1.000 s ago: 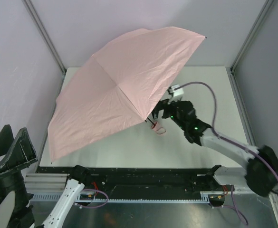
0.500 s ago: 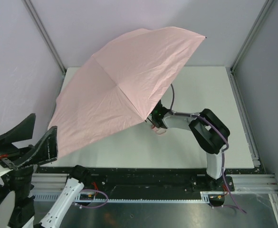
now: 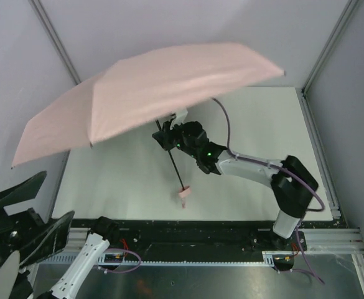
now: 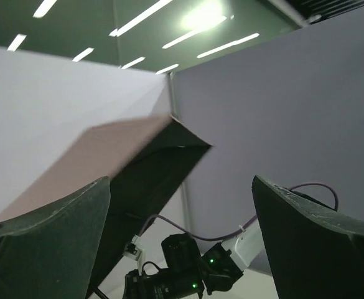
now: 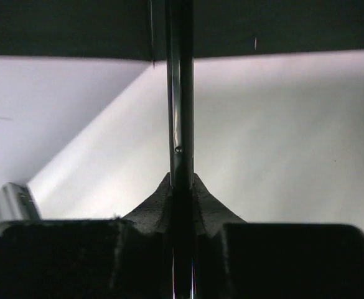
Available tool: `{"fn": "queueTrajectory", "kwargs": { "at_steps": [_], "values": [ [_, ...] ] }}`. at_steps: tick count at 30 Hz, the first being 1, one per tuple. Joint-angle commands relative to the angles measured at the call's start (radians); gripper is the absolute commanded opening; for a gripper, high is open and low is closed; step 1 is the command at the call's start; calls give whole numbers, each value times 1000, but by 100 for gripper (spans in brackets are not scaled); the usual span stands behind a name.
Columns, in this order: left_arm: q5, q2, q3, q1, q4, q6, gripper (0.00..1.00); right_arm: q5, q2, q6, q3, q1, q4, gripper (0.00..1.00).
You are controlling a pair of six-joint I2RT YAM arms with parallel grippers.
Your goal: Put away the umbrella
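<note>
The umbrella (image 3: 150, 87) is open, its pale pink canopy held above the table, nearly level. Its thin dark shaft (image 3: 174, 165) slants down to a small pink handle (image 3: 184, 194) just above the tabletop. My right gripper (image 3: 164, 138) is shut on the shaft just under the canopy. In the right wrist view the shaft (image 5: 180, 93) runs straight up from the closed right gripper (image 5: 182, 180) to the canopy's dark underside (image 5: 76, 25). My left gripper (image 3: 29, 212) stands open at the near left, apart from the umbrella. The left wrist view, through the open left gripper (image 4: 181, 179), shows the canopy (image 4: 101, 149) from below.
The white table (image 3: 262, 124) is boxed in by grey walls and metal corner posts (image 3: 328, 53). The canopy's left edge overhangs the table close to the left wall. A black rail (image 3: 188, 240) with the arm bases runs along the near edge.
My right gripper has closed on the shaft and raised the umbrella, swinging it left; the canopy went from tilted on the table to nearly level in the air. My left gripper shifted a little.
</note>
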Motion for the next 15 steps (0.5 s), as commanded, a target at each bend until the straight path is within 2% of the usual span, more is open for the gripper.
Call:
{"fn": "queueTrajectory", "kwargs": {
  "at_steps": [1, 5, 8, 12, 15],
  "values": [
    [118, 4, 55, -24, 45, -38, 99, 107, -216, 136, 47, 9, -64, 0],
    [119, -22, 35, -39, 43, -55, 99, 107, -325, 253, 46, -5, -158, 0],
    [119, -33, -7, -44, 35, -76, 96, 98, -382, 327, 27, -22, -170, 0],
    [143, -13, -79, -47, 15, -136, 94, 108, -437, 391, -53, -35, -38, 0],
    [145, 28, -175, -47, 6, -240, 94, 104, -443, 439, -113, -48, 82, 0]
  ]
}}
